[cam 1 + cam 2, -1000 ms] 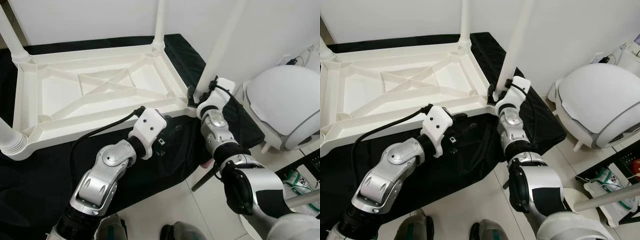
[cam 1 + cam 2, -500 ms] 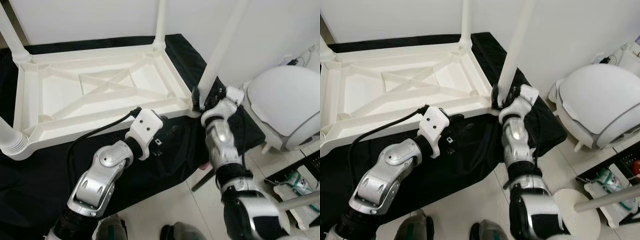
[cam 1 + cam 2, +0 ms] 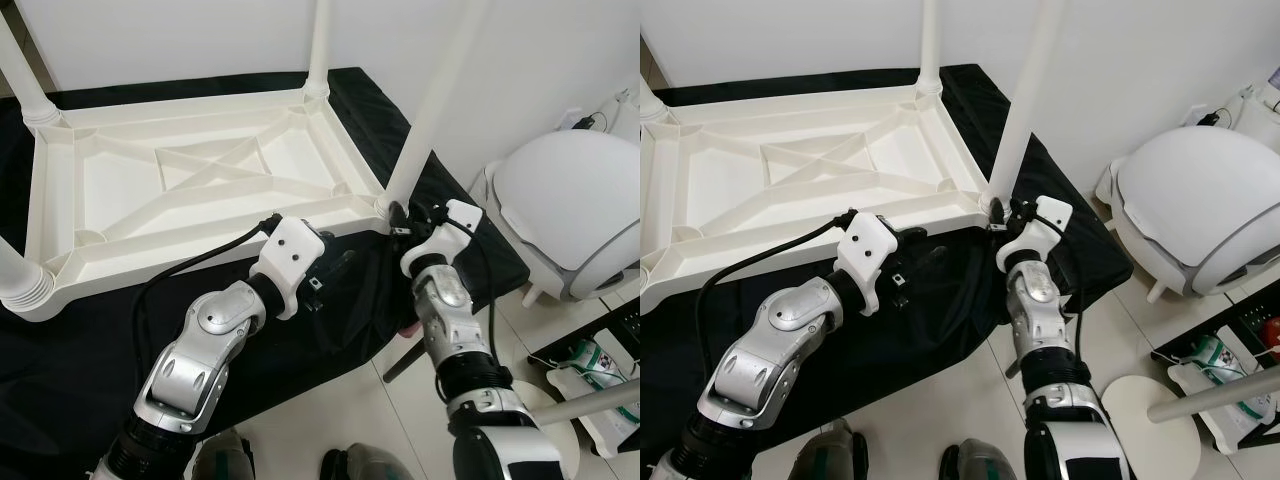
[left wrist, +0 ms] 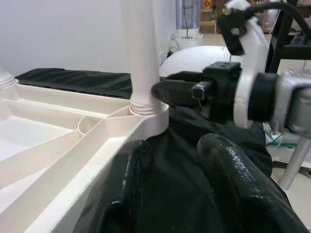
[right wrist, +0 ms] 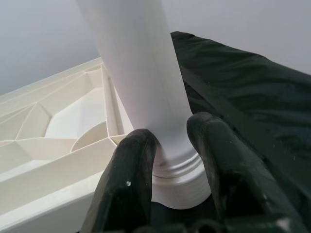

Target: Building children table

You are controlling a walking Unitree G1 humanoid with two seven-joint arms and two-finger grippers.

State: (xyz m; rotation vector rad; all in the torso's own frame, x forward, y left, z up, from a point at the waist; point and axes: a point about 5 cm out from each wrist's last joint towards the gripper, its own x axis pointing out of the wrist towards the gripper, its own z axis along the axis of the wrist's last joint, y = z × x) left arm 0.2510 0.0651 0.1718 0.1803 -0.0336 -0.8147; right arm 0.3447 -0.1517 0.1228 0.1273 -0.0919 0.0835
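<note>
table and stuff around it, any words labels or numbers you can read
None can be read.
The upturned white table and its legs carry no print.
The packet on the floor at the far right has green markings, too small to read.

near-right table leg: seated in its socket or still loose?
Cannot tell. The leg stands upright in the corner socket; right gripper is at its base.

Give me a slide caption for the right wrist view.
Right gripper open around the base of a white table leg, seated in the upturned tabletop's corner socket.
</note>
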